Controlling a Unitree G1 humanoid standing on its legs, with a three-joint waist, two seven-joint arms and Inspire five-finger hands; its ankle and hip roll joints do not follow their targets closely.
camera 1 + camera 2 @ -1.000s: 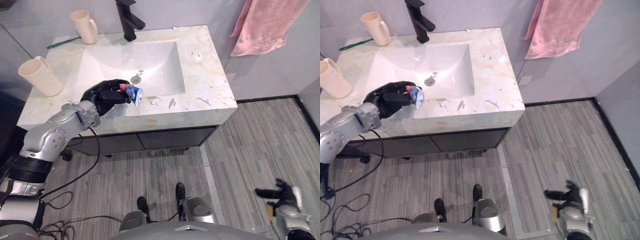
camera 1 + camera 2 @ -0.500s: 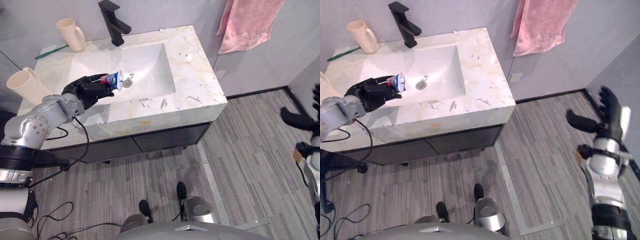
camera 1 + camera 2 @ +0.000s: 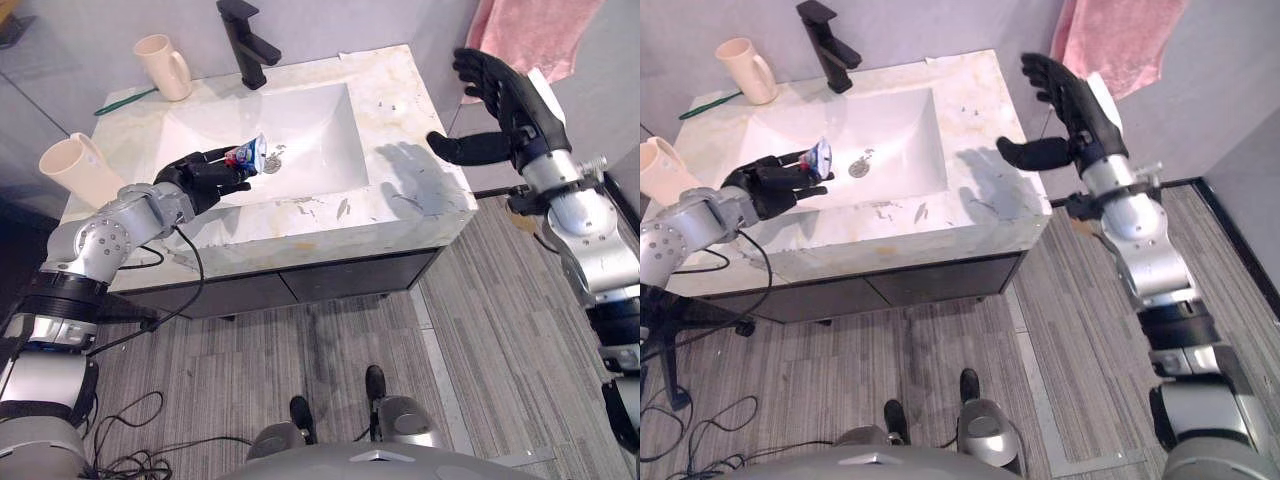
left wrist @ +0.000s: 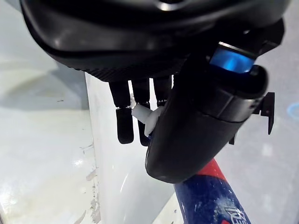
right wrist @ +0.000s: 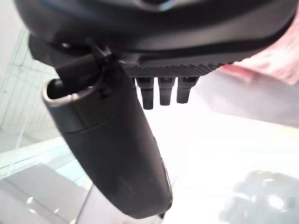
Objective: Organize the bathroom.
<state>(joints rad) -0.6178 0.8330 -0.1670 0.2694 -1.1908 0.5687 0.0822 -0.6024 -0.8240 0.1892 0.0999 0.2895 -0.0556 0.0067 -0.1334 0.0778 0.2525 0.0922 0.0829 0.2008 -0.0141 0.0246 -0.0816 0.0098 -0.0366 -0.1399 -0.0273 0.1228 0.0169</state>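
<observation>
We find the left hand (image 3: 205, 176) at centre left of the head views, over the front left part of the white sink basin (image 3: 300, 120). Its fingers and thumb are curled round a small red, white and blue toothpaste tube (image 3: 247, 156), which sticks out toward the drain (image 3: 272, 154). In the left wrist view the thumb lies over the tube's red and blue body (image 4: 212, 196).

We note the right hand (image 3: 1065, 110) at upper right, raised above the right end of the marble countertop (image 3: 400, 130), fingers straight and spread, thumb held apart, gripping nothing. Its shadow falls on the counter below it. In the right wrist view the fingers (image 5: 161, 91) run straight.

Along the upper left of the frame a cream mug (image 3: 165, 65) stands upright on the counter's rear left corner, with a green toothbrush (image 3: 125, 98) lying just beside it. A second cream cup (image 3: 72, 165) stands upright at the counter's left edge, near the left forearm. A black faucet (image 3: 243, 40) stands behind the basin at top centre. A pink towel (image 3: 1120, 40) hangs on the grey wall at upper right, behind the raised hand. The floor below is grey planking.
</observation>
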